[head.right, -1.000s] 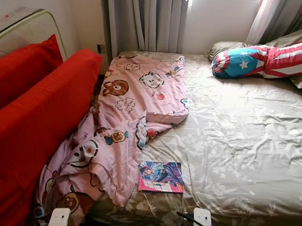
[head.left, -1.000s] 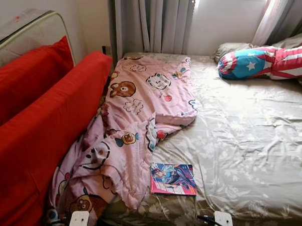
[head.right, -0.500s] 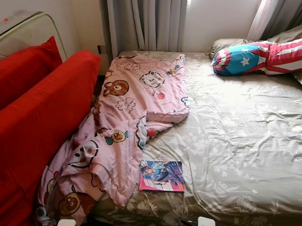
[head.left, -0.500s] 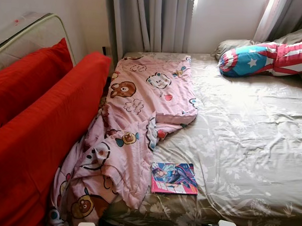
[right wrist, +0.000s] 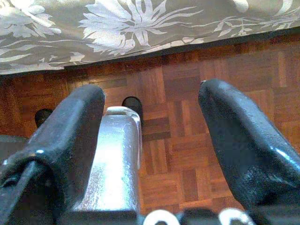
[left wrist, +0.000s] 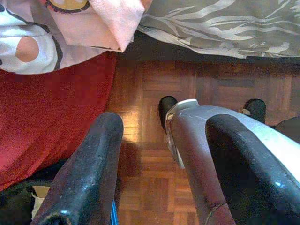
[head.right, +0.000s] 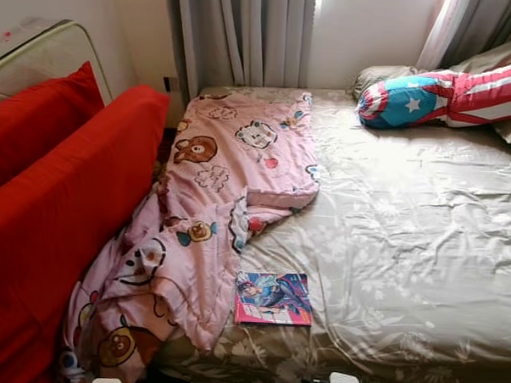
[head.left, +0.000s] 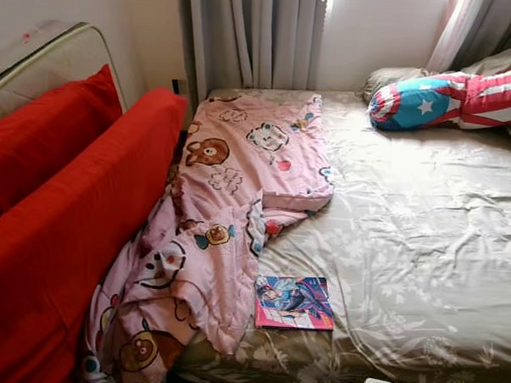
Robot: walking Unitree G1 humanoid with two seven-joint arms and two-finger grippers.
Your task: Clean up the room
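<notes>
Across the left part of the bed (head.left: 423,250) lies one pink blanket (head.left: 229,207) printed with cartoon bears and other animals. Its long axis runs from the far headboard end toward the near foot of the bed. The far half lies flat and roughly folded, with a thick folded edge turned toward the middle of the mattress. The near half is rumpled and spills over the bed's left near corner, hanging down toward the floor against the red cushions.

One book (head.left: 294,302) with a colourful illustrated cover and a pink edge lies flat near the foot of the bed, just right of the blanket's hanging part and touching it, its longer side running left to right.

Two red cushions (head.left: 63,225) stand on edge along the left side of the bed. At the far right one bolster pillow (head.left: 450,102) in blue with white stars and red-and-white stripes lies crosswise, with a plain pillow (head.left: 396,79) behind it. Grey curtains (head.left: 254,39) hang at the far wall.

The left gripper (left wrist: 161,173) hangs low over the parquet floor (left wrist: 154,89) by the bed's near left corner, jaws spread apart and empty. The right gripper (right wrist: 150,150) hangs likewise over the parquet below the bed's near edge, jaws wide and holding nothing.
</notes>
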